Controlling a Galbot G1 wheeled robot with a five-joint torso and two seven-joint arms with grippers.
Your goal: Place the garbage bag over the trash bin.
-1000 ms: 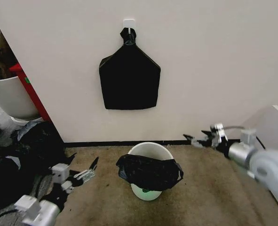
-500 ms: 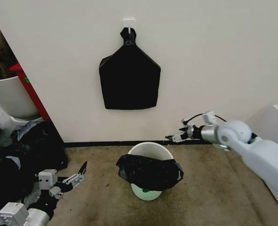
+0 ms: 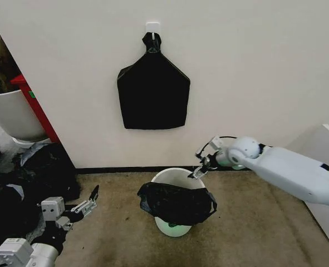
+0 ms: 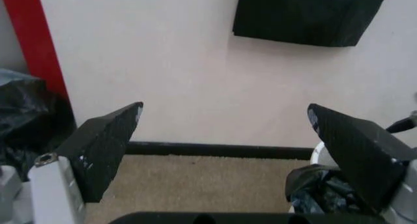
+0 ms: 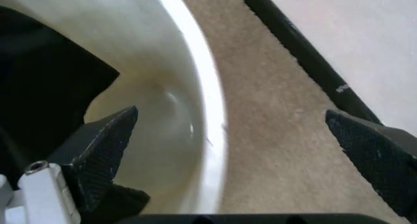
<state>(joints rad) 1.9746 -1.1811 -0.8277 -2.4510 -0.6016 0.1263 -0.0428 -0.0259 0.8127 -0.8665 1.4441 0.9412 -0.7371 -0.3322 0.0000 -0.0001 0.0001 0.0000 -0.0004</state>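
Brown carpet by a white wall: right end effector point(image 3: 198, 172) hung spread wide over the trash bin point(image 3: 176, 179) rim, garbage bag point(image 3: 177, 202) draped just below. Left end effector point(image 3: 87, 203) sat spread, well apart.

The floor point(image 3: 253, 233) is brown carpet, running back to a black baseboard point(image 3: 119, 168) at the foot of the white wall. The trash bin point(image 3: 177, 177) stands on the carpet close to the baseboard, with the garbage bag point(image 3: 176, 203) draped over its near rim. At the left, bulky black sacks point(image 3: 25, 183) lie on the floor, and behind them a large white planter pot point(image 3: 14, 114) rests on it too
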